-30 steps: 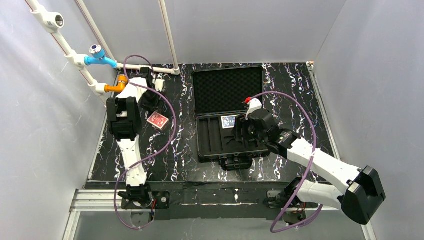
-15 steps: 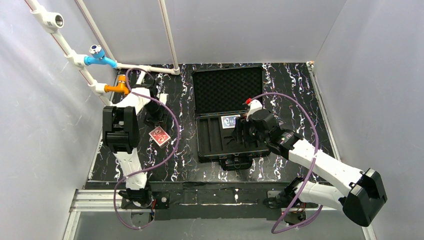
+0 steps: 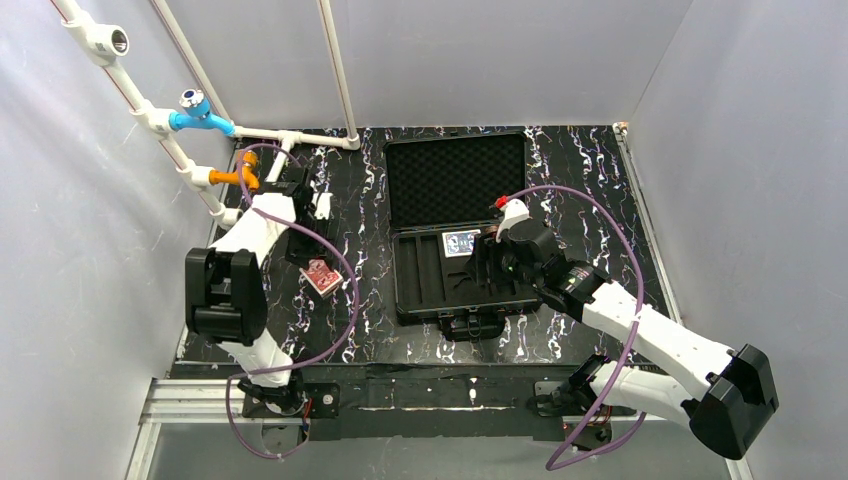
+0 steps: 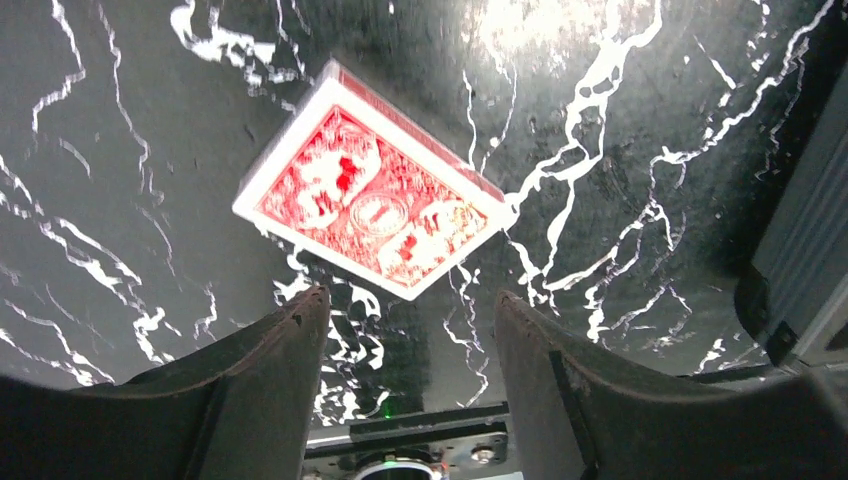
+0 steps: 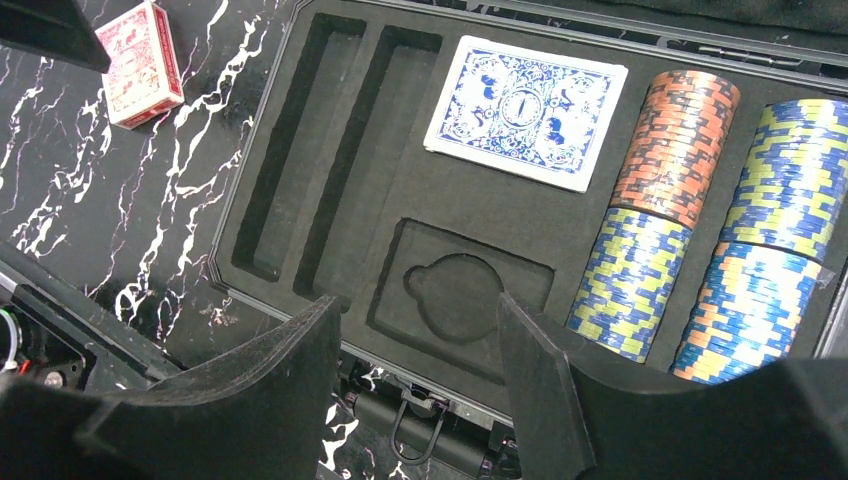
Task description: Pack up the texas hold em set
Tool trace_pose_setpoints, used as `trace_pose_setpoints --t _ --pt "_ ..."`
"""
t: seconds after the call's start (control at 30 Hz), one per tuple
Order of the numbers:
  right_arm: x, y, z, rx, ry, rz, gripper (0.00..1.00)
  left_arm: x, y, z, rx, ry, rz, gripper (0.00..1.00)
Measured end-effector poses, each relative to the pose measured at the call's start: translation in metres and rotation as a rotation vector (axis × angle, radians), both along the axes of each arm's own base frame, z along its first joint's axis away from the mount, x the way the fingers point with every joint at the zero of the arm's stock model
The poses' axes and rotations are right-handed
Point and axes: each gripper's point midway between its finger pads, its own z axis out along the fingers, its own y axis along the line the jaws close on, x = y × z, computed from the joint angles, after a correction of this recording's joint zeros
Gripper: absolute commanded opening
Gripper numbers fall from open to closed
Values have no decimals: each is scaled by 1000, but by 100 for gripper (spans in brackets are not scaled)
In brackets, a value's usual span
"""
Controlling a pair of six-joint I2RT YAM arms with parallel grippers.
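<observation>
1. Two decks to account for. The blue deck [image 5: 525, 110] lies flat in the far pocket of the tray [image 5: 400, 205], inside the case [image 3: 403, 285]. The red deck [image 4: 372, 212] is outside, flat on the table [image 3: 368, 190], left of the case and well apart from it.
2. Four rolls of chips [image 5: 678, 148] lie in the right part of the tray, just beside the blue deck. The right wrist view cuts off there, so I cannot tell whether more sit further right.
3. Both long slots [image 5: 300, 150] on the tray's left side are bare, and so is the round recess [image 5: 462, 288] near the front.
4. Left gripper [image 4: 408, 300]: fingers apart, holding nothing. It hangs low over the table with the red deck just past the tips, lying skewed to the jaw line.
5. Right gripper [image 5: 418, 305]: fingers apart, empty, above the near edge of the tray.
6. The lid [image 3: 455, 180] is open, laid back on the far side.
7. My estimate is that the task is well past halfway. The red deck has yet to go in, and then the lid must be closed. I cannot tell what the long slots are meant for.
</observation>
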Motion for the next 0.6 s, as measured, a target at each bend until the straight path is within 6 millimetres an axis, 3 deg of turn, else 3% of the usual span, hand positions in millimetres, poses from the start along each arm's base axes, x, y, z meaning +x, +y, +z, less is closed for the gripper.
trace_pose_setpoints --t 0.27,0.33,0.37,0.4,0.6 --pt "0 0 -1 -3 1 -1 67 -2 3 34 0 -182 159 70" --pt "1 0 -1 -3 0 -3 68 -2 8 45 16 -245 225 80" --pt "1 -1 -1 -4 -1 -4 68 -2 10 48 20 -271 254 94" --pt "1 -1 -1 -4 0 -5 68 -2 11 52 17 -307 302 98" --pt "1 -1 -2 -7 0 -6 68 -5 -2 61 -143 -401 492 98"
